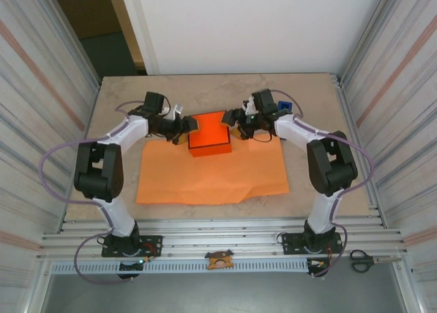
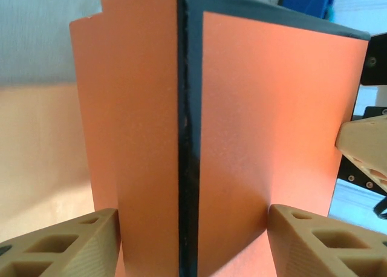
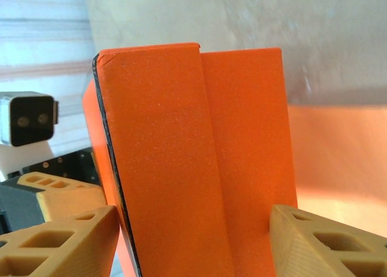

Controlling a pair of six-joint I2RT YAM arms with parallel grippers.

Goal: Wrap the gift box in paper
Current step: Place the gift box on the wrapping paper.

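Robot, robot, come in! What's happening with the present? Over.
Left hand, right hand both clamped on box, one each side. Box at far edge of paper. Blue thing sits off the paper, not blocking.

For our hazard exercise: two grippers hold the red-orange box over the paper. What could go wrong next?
1. The left gripper and right gripper clamp the gift box; unmatched moves could twist or drop it.
2. The box straddles the far edge of the paper, so wrapping may fall short.
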